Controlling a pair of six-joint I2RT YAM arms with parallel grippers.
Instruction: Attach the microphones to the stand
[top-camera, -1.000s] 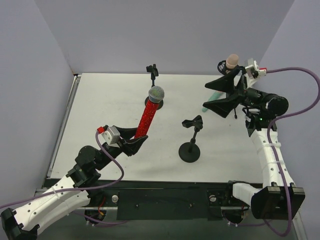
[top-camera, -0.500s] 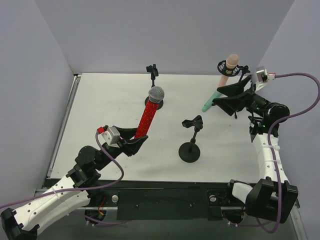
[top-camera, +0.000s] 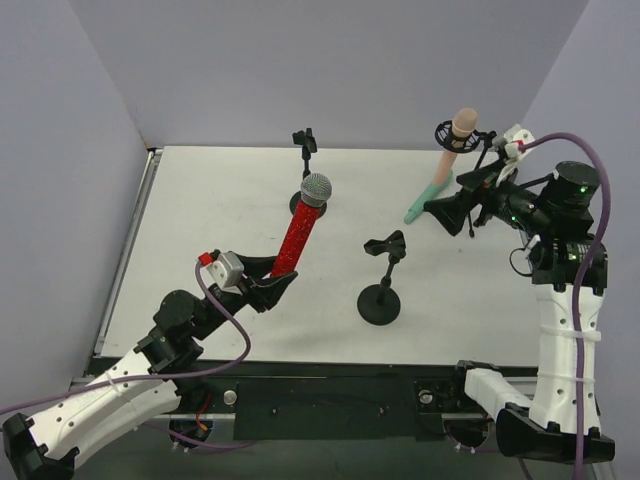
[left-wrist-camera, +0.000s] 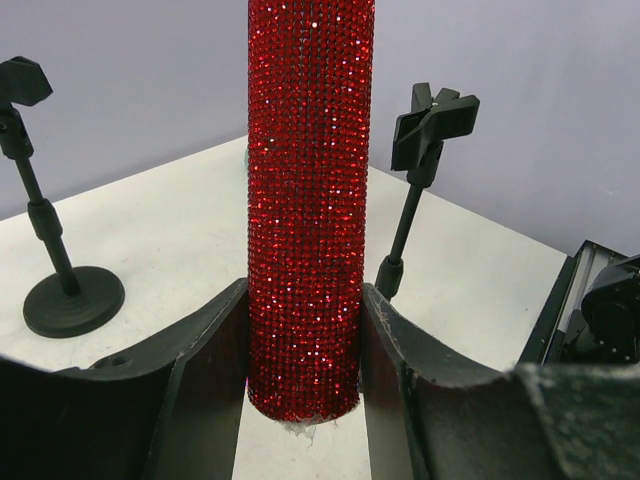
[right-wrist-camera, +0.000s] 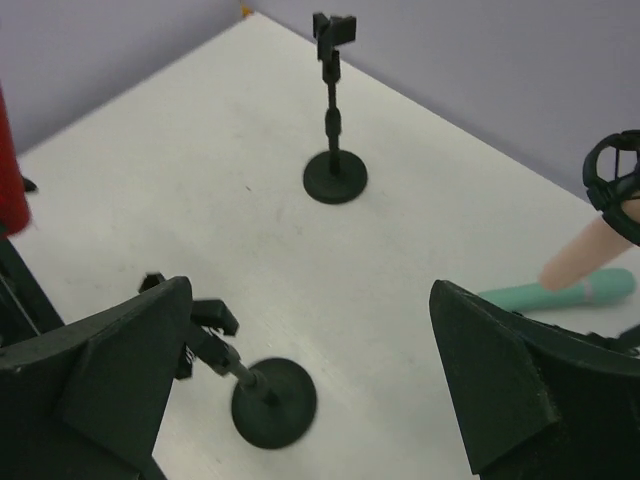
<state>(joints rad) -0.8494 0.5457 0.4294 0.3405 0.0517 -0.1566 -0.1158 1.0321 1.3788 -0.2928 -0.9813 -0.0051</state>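
A: Left gripper (left-wrist-camera: 305, 295) first. What has it got?

B: Your left gripper is clamped on the bottom end of the red mic (left-wrist-camera: 308, 200), one jaw pressed to each side. The mic stands close to upright with its mesh head up, and its foot seems to be off the counter (top-camera: 200, 220).

A: And my right gripper (right-wrist-camera: 312, 290)?

B: It is spread wide with nothing between the jaws. It hangs over the right side of the counter, near the mint mic (top-camera: 422, 203).

A: So how far along am I?

B: About a third, by my reading. The red mic is in your grip but in no clip. The mint mic lies flat on the counter, untouched. Only the peach mic (top-camera: 460, 128) looks done, sitting tilted in the ring stand (top-camera: 443, 131) at the far right.

A: Where do the other two go?

B: You have two bare clips. The near stand (top-camera: 381, 300) is mid-counter, between your arms. The far stand (top-camera: 305, 140) is at the back, and from above the red mic's head covers its base.

A: Anything in my way?

B: The near stand sits between your left arm and the right side, so swing the red mic wide of it. On the right, the mint mic lies just below the ring stand. A careless reach there could knock the peach mic loose, I'd judge.
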